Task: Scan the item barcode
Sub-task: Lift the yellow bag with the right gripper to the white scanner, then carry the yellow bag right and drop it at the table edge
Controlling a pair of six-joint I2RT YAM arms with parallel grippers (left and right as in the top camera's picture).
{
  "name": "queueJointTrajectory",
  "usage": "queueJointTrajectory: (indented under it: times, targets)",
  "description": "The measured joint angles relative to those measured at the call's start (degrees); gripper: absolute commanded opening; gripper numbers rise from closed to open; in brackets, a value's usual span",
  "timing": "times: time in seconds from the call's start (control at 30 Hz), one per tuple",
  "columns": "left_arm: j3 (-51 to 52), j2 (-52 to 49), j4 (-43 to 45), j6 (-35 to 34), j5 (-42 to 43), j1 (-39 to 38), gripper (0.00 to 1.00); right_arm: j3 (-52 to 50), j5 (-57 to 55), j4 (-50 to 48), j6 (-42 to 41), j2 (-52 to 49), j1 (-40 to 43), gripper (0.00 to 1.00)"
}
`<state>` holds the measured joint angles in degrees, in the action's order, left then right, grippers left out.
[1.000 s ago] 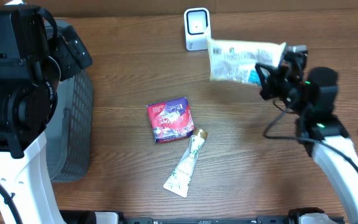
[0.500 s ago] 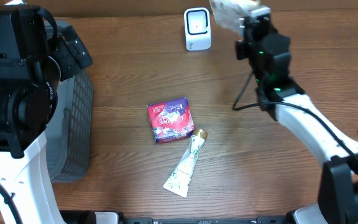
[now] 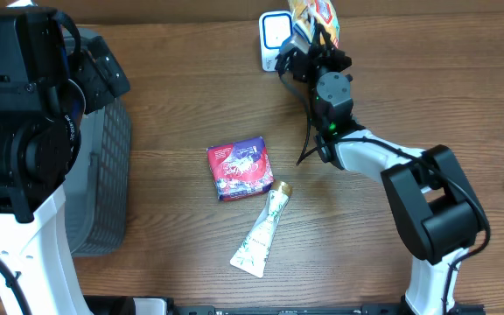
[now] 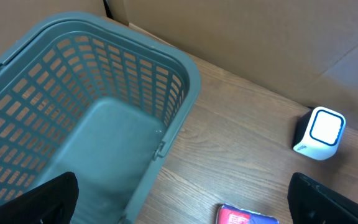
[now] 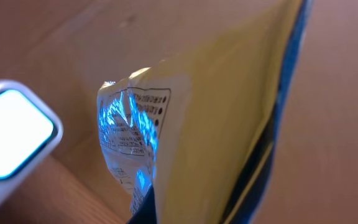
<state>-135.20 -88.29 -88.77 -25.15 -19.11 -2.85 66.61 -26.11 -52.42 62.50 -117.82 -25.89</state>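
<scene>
Overhead, right gripper clenched on yellow packet beside scanner, left gripper jaws wide apart

- I'm looking at a mock shop checkout on a wooden table, with a cardboard wall at the far side.
- A white barcode scanner stands at the far edge.
- A grey shopping basket sits on the left.
- There are packaged goods: a red packet, a tube and a yellow packet.
</scene>
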Motion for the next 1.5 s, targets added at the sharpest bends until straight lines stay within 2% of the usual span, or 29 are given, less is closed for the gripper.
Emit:
queueJointTrajectory:
  times: [0.13,0.33,1.17,1.3,1.5]
  targets:
    - [0.0,-0.02,0.0,0.0,0.0,0.0,1.0,0.0,-0.31,2.29,5.14,-2.71,-1.09,0.04]
    - [0.0,0.0,0.0,0.0,0.0,0.0,1.0,0.0,-0.44,2.47,7.69,-5.42,-3.23,0.04]
    - [0.0,-0.02,0.0,0.0,0.0,0.0,1.0,0.0,3.19,2.21,7.98,-5.46,-4.07,0.04]
    - [0.0,0.0,0.02,0.0,0.0,0.0,1.0,0.5,1.14,2.16,3.63,-5.46,-3.67,0.04]
    - [0.0,0.0,0.0,0.0,0.02,0.0,1.0,3.63,-13.35,1.6,-7.8,-5.05,-4.39,0.03]
